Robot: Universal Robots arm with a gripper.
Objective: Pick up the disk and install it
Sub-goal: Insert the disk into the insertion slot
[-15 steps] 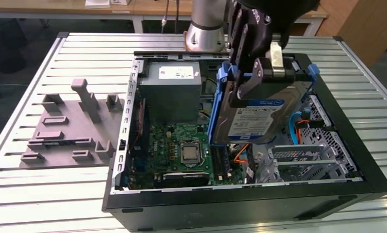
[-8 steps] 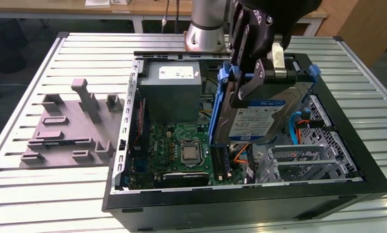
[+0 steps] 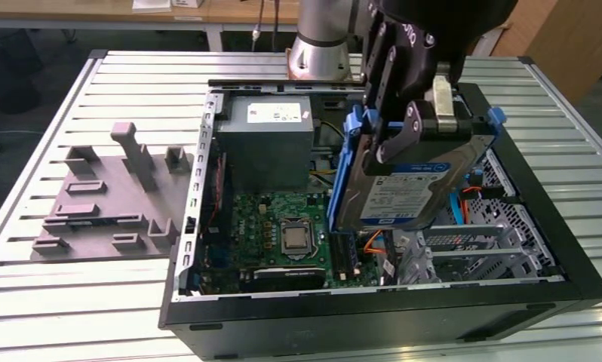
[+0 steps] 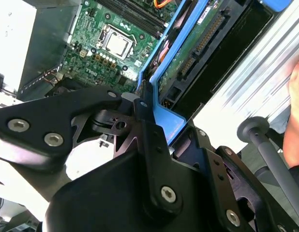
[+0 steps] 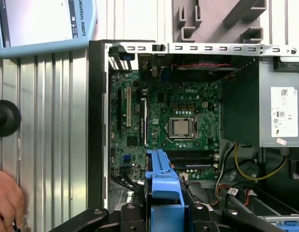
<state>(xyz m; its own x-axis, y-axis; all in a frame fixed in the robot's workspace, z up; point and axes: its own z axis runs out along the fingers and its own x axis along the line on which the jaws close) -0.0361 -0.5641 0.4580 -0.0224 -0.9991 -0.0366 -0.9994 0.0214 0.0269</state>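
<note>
**Centre-right of the exterior view: disk hanging over the open case**

Over the open computer case (image 3: pixel 361 324), centre-right of the frame, the gripper (image 3: pixel 422 134) has the disk (image 3: pixel 402 188) by its upper end. The fingers (image 3: pixel 390 90) are closed on it, pinching the blue-framed top from both sides. Both wrist views show that blue frame clamped between the black links (image 4: pixel 161 118) (image 5: pixel 161 183).

The neighbours are crowded. Toward the exterior view's left sits the green motherboard (image 3: pixel 265 219) with its processor socket (image 3: pixel 296 239). Above that in the frame is the grey power supply box (image 3: pixel 265 143). An orange cable (image 3: pixel 372 245) curls just under the disk's lower edge. A perforated metal cage (image 3: pixel 482 241) lies to the exterior view's right of it. I can't tell whether the disk touches any of them.

Far left on the slatted table (image 3: pixel 69 302) there's a grey moulded fixture (image 3: pixel 110 204), right beside the case. In the first wrist view a hand (image 5: pixel 7 203) rests by the table edge, near a blue-rimmed tablet (image 5: pixel 43 24).

The disk's label faces the exterior camera. Its long axis runs steeply, upper end toward the top right of the frame and lower end dipping down-left into the case.
</note>
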